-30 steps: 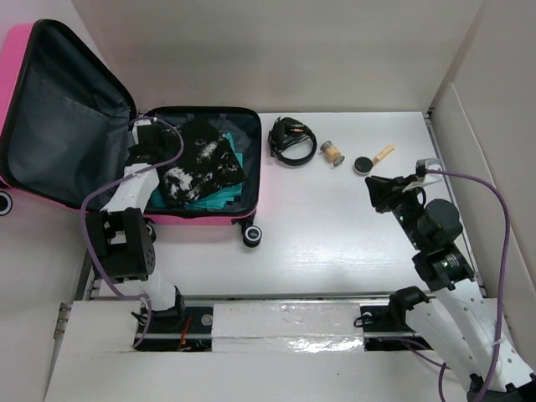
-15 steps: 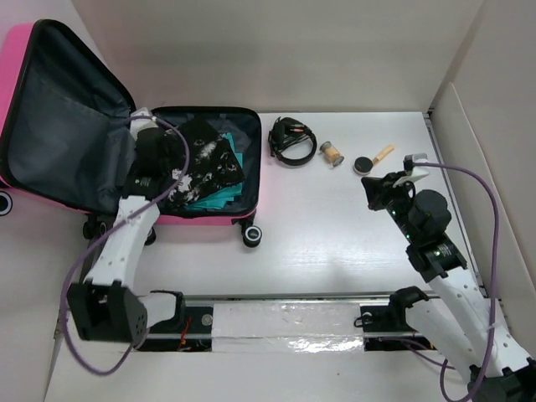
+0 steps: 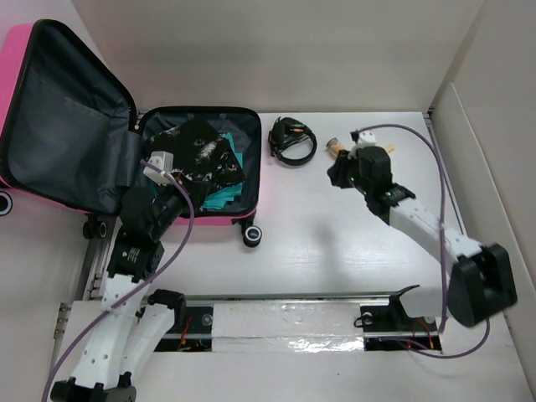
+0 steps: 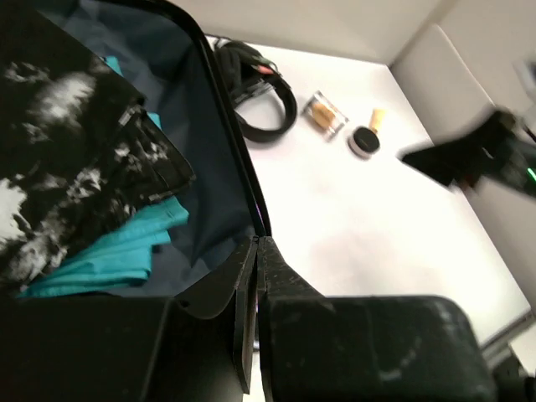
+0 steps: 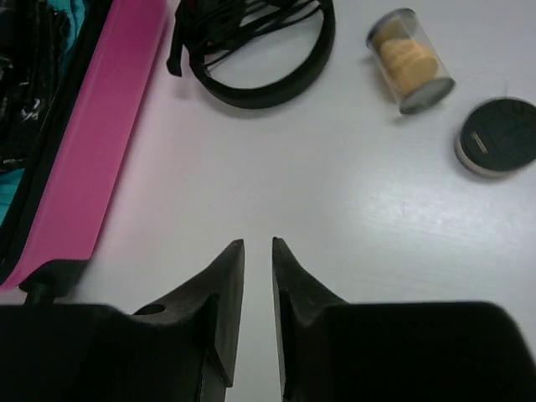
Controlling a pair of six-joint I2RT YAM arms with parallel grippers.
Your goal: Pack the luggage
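From above, your hot-pink hard-shell suitcase lies open at the left end of the white counter, with a black-and-white patterned garment over teal cloth inside. Left wrist: the left jaws are clenched on nothing, right by the suitcase's edge. Right wrist: the right jaws are barely parted and empty over bare counter, black headphones and a clear jar ahead.

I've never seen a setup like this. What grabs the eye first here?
The hot-pink suitcase, lying wide open at the left of the table, with black-and-white clothing over a teal cloth in its base. To its right lie black headphones, a small jar and a round black disc.
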